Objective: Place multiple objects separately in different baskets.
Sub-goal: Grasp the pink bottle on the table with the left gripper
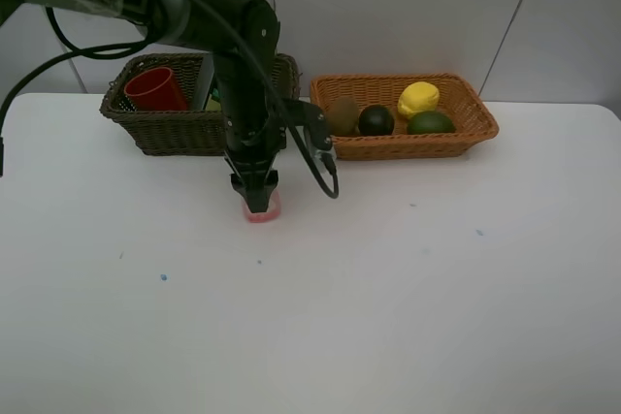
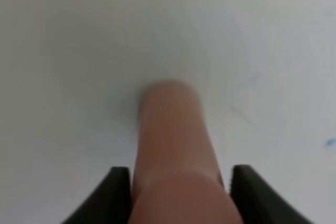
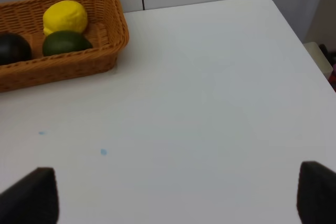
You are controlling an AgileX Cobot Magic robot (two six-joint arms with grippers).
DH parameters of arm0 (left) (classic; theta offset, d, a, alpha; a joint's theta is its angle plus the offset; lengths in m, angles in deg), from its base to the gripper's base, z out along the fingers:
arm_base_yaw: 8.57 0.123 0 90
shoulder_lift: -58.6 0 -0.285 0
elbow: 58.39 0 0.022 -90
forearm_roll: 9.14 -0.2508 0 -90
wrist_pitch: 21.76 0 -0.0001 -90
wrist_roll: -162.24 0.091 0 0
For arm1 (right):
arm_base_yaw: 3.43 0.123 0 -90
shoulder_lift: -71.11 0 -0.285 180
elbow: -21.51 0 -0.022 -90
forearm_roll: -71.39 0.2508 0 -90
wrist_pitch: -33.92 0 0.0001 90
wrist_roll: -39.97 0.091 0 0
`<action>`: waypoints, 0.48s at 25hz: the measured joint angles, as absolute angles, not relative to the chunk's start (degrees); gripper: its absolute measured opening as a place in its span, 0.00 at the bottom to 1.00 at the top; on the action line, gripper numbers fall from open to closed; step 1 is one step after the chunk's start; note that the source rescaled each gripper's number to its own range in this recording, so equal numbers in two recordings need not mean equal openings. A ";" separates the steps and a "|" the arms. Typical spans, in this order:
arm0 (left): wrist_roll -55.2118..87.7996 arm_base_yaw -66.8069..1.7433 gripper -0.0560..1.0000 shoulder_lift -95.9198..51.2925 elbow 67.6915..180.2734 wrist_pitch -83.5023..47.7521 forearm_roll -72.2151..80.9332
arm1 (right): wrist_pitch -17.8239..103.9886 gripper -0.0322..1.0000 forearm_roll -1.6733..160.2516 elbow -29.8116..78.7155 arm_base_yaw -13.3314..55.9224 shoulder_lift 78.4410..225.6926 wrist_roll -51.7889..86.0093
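Note:
A pink bottle [image 1: 264,210] lies on the white table in front of the baskets. My left gripper [image 1: 259,199] points straight down over it. In the left wrist view the bottle [image 2: 170,124] lies between the two dark fingertips [image 2: 119,184] with small gaps, so my left gripper [image 2: 178,174] is open around it. The dark basket [image 1: 165,131] holds a red cup [image 1: 155,89]. The orange basket [image 1: 466,131] holds a kiwi [image 1: 342,113], a blackish fruit [image 1: 375,120], a lemon [image 1: 418,99] and a lime [image 1: 430,123]. My right gripper [image 3: 178,198] is open and empty.
The left arm [image 1: 243,65] hides part of the dark basket, where a green item [image 1: 214,101] peeks out. In the right wrist view the orange basket [image 3: 79,64] stands at the far side, and the table's edge [image 3: 310,61] runs close by. Small blue specks [image 3: 103,152] mark the table.

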State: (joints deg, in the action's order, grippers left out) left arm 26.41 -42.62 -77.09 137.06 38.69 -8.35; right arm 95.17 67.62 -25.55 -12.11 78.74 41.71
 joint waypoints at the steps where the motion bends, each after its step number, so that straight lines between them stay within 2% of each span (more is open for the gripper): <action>1: 26.43 -42.62 0.40 -77.09 137.06 39.17 -8.72 | 95.17 0.99 67.62 -25.55 -12.11 78.74 41.71; 12: 26.46 -42.68 0.42 -76.51 136.80 41.82 -10.97 | 95.17 0.99 67.62 -25.55 -12.11 78.74 41.71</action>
State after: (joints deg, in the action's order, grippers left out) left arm 26.46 -42.68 -76.51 136.80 41.82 -10.97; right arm 95.17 67.62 -25.55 -12.11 78.74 41.71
